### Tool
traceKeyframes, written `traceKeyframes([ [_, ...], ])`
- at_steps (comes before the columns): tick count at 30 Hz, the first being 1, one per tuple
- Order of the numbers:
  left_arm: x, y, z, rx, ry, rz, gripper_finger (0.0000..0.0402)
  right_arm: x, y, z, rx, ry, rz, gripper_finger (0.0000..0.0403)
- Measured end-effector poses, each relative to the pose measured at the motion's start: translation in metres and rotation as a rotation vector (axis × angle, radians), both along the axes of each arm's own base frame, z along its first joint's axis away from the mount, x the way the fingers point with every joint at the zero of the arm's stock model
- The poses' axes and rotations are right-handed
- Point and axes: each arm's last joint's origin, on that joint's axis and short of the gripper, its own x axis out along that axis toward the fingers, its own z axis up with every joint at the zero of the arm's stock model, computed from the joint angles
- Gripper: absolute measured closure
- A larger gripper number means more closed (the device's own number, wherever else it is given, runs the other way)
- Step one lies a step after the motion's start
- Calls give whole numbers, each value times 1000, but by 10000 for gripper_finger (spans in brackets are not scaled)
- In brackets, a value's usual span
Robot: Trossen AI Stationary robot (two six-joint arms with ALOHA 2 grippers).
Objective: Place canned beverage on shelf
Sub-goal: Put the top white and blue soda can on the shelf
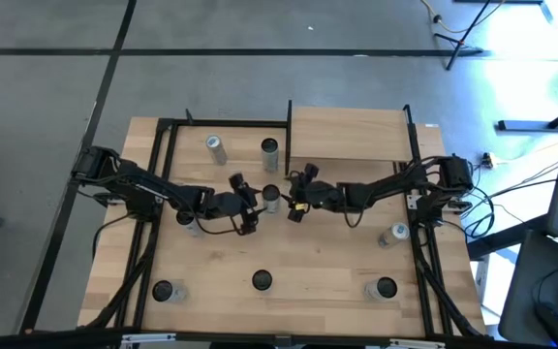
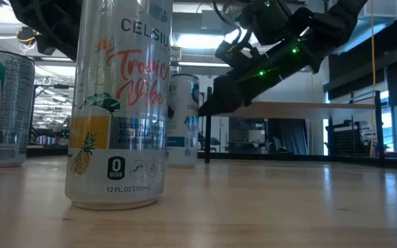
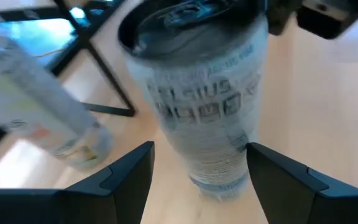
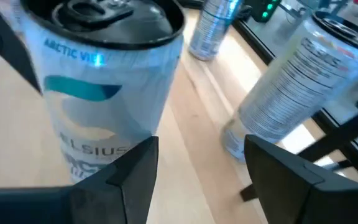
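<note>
A grey canned beverage [image 1: 271,197] stands upright on the wooden table between my two grippers; in the low view the can [image 2: 183,120] shows behind a nearer can. My left gripper [image 1: 252,204] is open. It comes from the table's left, and its fingers stand on either side of the can's upper half. My right gripper [image 1: 296,197] is open just right of the can. The can [image 4: 104,93] lies off to one side of the fingers, not between them. The shelf [image 1: 349,134] is a raised light-wood board at the far right. My left gripper has table showing between one finger [image 3: 129,177] and the can. The other finger [image 3: 278,180] meets the can's outline, and I cannot tell whether it touches. My right gripper has one finger [image 4: 132,177] in front of the can's side; I cannot tell whether it touches.
Several more cans stand about the table: two at the far side [image 1: 216,147] [image 1: 269,148], one by each arm [image 1: 190,221] [image 1: 393,235], three along the near edge [image 1: 262,281]. The shelf's black posts [image 2: 207,134] stand just beyond the can.
</note>
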Motion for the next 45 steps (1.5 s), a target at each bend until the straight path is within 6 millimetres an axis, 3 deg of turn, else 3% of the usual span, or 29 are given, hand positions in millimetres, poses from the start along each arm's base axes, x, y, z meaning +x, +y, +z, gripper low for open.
traceKeyframes([
  [11,-2,-4,3,-8,3,-37,154,-1,0,2,-29,19,20,172],
  [19,-16,-13,23,-29,-21,-63,154,-17,-1,33,-70,36,45,172],
  [28,-19,-13,16,-36,36,-37,154,-20,4,51,3,-45,221,168],
  [40,-19,-12,17,-8,33,-34,154,-10,9,49,82,-151,344,78],
  [45,-19,-12,17,-8,31,-34,154,-1,3,37,87,-183,292,47],
])
